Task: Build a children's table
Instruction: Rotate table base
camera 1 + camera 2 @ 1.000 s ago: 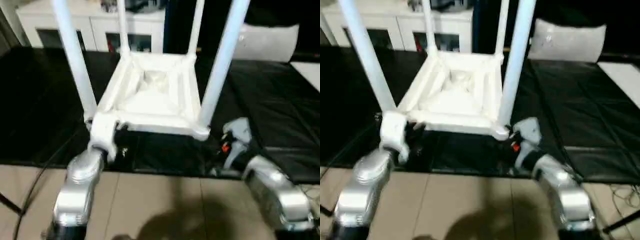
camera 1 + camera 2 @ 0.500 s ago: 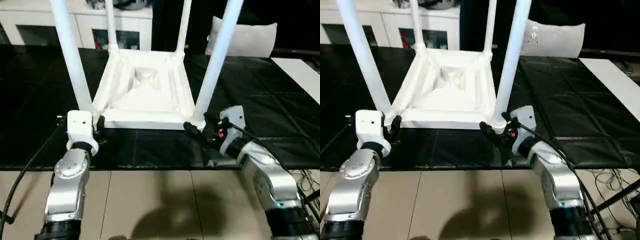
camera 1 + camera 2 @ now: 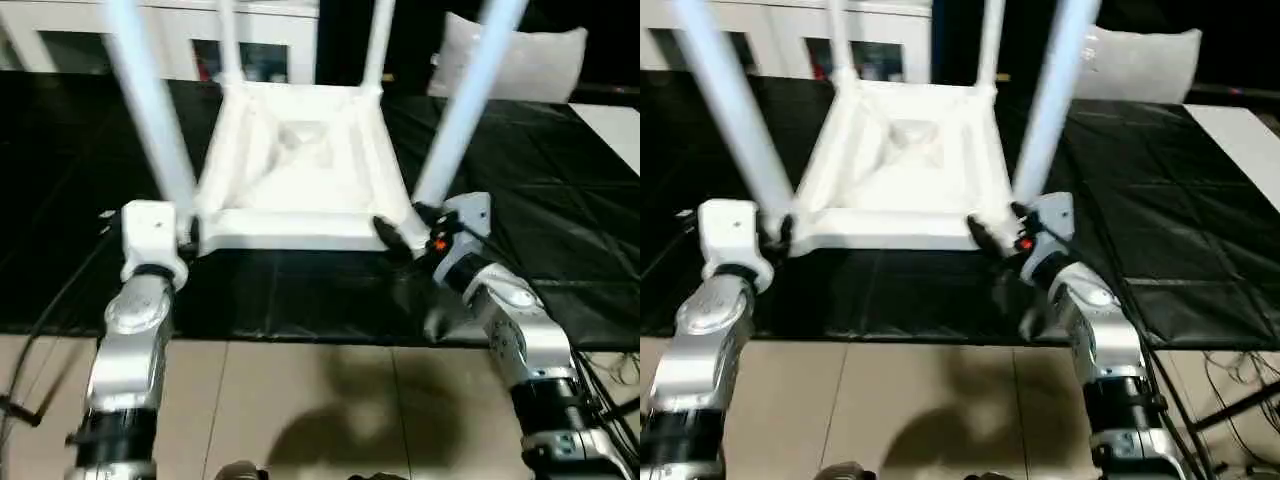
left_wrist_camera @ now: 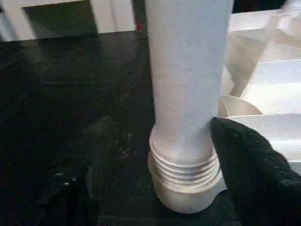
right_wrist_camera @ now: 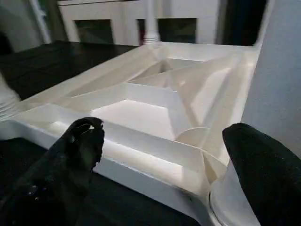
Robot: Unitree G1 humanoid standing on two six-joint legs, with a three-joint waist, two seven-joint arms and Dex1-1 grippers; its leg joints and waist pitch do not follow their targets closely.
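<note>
Silver forearms outstretched, grippers flanking table corners

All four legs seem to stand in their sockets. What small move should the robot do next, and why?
Probably draw both grippers back: the left gripper and right gripper stand open at the near corners of the upturned table, holding nothing.

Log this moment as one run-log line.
table: upside down, four legs in | left gripper: around near-left leg | right gripper: open at near-right corner
</note>
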